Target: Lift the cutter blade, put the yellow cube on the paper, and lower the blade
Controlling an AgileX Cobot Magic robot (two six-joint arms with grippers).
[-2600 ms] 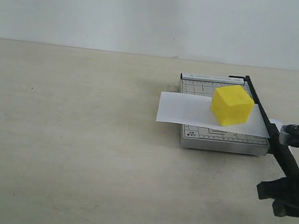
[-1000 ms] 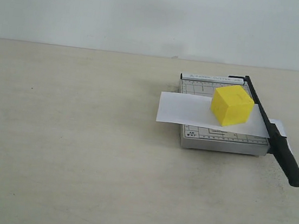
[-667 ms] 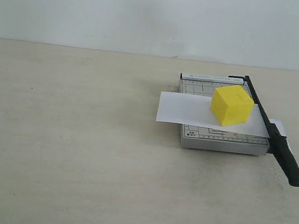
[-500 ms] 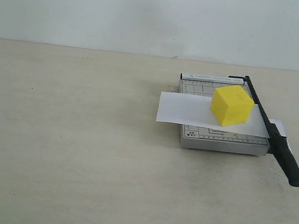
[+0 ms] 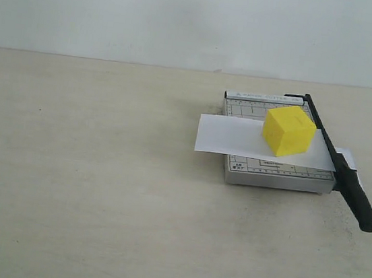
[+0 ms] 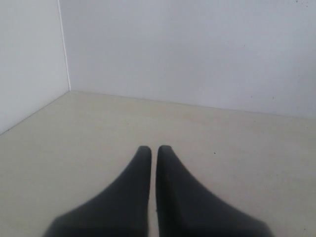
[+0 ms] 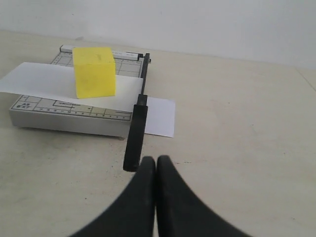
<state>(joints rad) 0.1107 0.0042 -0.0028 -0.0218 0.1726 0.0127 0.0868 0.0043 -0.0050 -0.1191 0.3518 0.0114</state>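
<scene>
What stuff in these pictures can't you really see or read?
- Tiny print on the cutter base: too small to read in either view.
- The paper beneath the yellow cube: the cube covers it in both views.
- Whether the paper is sliced through: the cutter blade lies over that line.
- The arms: outside the exterior view; wrist views show only the left gripper and right gripper tips.

One table (image 5: pixel 87 167) holds one paper cutter, made up of one grey gridded base (image 5: pixel 273 175) and one long black cutter blade (image 5: pixel 345 173). There is one yellow cube (image 5: pixel 288 130) and one white strip of paper (image 5: pixel 230 136); whether the white bit beyond the blade is a second piece cannot be told. Two black claws show, one left claw (image 6: pixel 150 148) and one right claw (image 7: pixel 156 159), each with two fingers.
</scene>
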